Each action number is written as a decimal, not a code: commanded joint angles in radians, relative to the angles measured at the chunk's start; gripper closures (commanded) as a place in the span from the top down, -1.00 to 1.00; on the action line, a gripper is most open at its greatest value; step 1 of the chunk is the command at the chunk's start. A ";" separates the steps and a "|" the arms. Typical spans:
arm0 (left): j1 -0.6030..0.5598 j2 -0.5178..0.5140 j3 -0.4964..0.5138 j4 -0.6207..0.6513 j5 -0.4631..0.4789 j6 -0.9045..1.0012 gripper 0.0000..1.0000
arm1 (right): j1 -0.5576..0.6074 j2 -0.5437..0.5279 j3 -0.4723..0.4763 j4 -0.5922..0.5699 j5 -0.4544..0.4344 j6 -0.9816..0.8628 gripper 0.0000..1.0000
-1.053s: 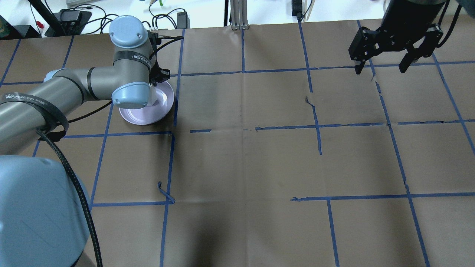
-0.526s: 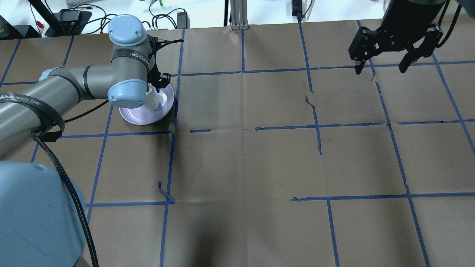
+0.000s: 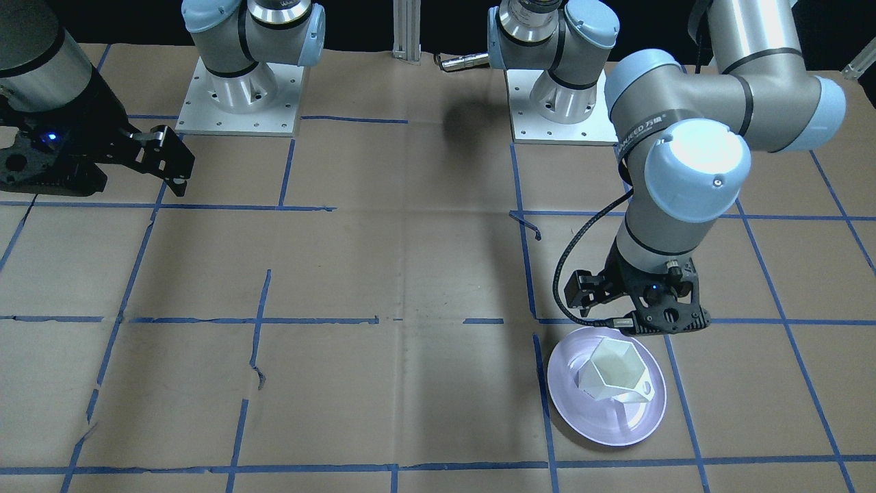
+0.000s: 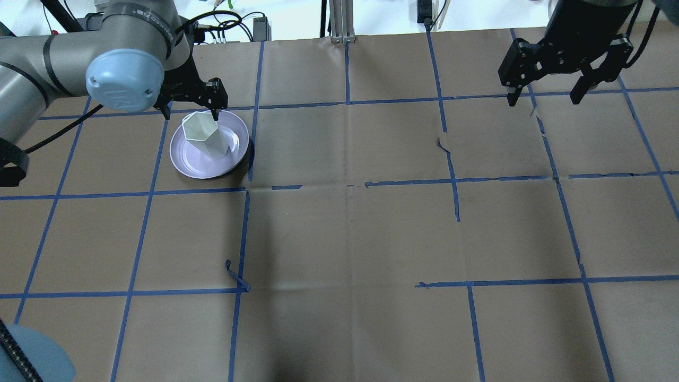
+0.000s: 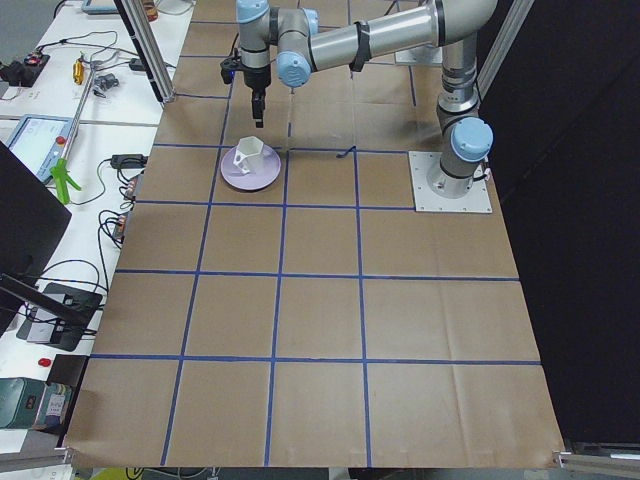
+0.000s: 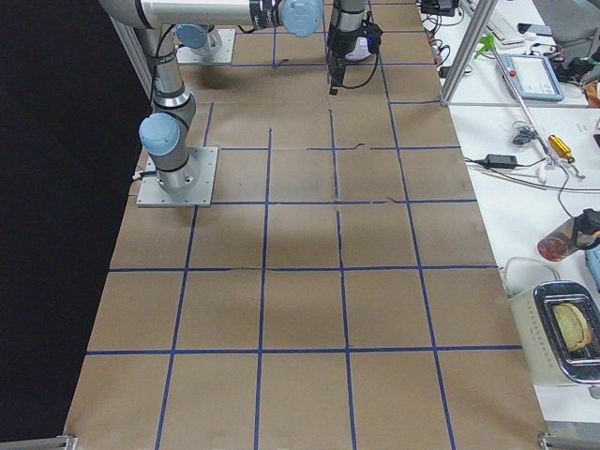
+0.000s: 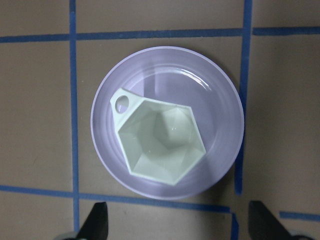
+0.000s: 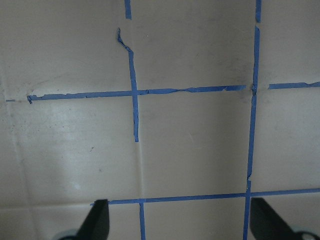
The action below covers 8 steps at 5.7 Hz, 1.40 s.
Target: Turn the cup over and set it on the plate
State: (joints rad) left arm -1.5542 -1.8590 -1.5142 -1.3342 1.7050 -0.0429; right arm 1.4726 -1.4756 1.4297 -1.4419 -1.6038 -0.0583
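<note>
The white faceted cup [image 4: 201, 135] stands upright, mouth up, on the pale lavender plate [image 4: 191, 165] at the far left of the table. In the left wrist view the cup [image 7: 162, 142] sits on the plate [image 7: 217, 100] with its handle pointing up-left. My left gripper [image 4: 191, 112] hangs open and empty above the cup, clear of it; both fingertips [image 7: 97, 220] show spread wide. My right gripper [image 4: 542, 100] is open and empty above the table's far right. The front view shows the cup [image 3: 611, 373] on the plate [image 3: 602, 430].
Brown paper with a blue tape grid covers the table [image 4: 350, 228]. A loose curl of tape [image 4: 236, 276] sticks up left of centre. Cables and power bricks [image 4: 238, 24] lie beyond the far edge. Both arm bases [image 3: 233, 89] stand at the robot's side.
My left arm has risen but is still over the plate. The cup, half hidden under the wrist before, now stands free on the plate. The right arm has not moved.
</note>
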 commanded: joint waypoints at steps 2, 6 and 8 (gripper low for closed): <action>-0.061 0.182 0.032 -0.262 -0.084 -0.084 0.98 | 0.000 0.000 0.000 0.000 -0.001 0.000 1.00; -0.064 0.222 0.023 -0.280 -0.107 -0.083 0.98 | 0.000 0.000 0.000 0.000 -0.001 0.000 1.00; -0.064 0.216 0.025 -0.278 -0.111 -0.081 0.98 | 0.000 0.000 0.000 0.000 0.001 0.000 1.00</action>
